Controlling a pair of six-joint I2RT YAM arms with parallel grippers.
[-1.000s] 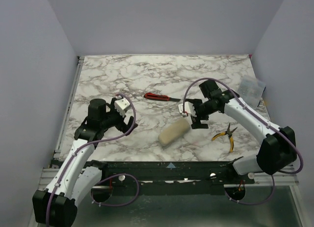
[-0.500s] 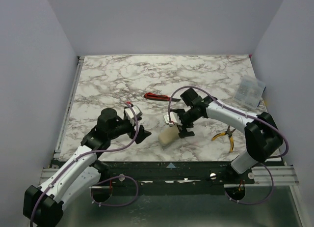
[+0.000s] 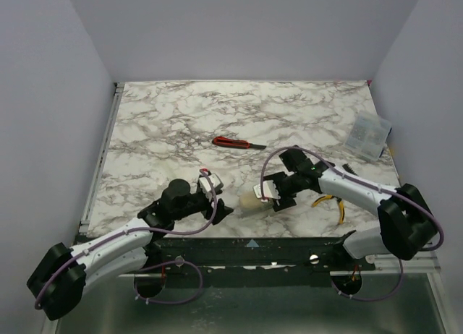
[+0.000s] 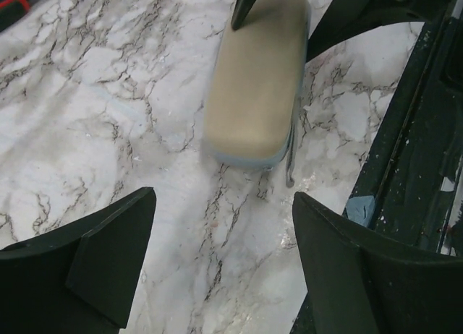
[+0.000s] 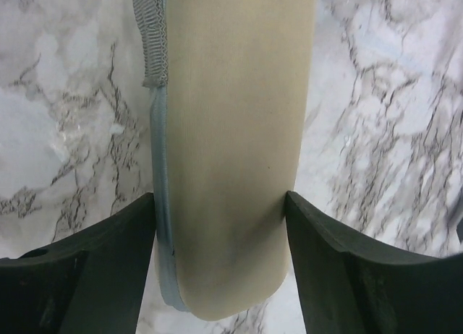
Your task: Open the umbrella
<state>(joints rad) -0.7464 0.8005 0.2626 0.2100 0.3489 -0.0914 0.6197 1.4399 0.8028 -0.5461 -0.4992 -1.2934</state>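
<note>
The umbrella [image 3: 251, 202] lies folded on the bench [image 3: 166, 124], by its near edge; my R gripper [image 5: 221, 204] is clamped on it, fingers [image 5: 108, 240] touching both sides. My L gripper [image 4: 221, 197] stands wide w/ nothing between, just left of the umbrella & pointing at its end. The cutter [image 3: 233, 142] lies well beyond the umbrella.

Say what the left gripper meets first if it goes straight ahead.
The rounded end of the umbrella, lying just ahead of the left gripper, roughly in line with its open jaws; how close is hard to judge.
</note>
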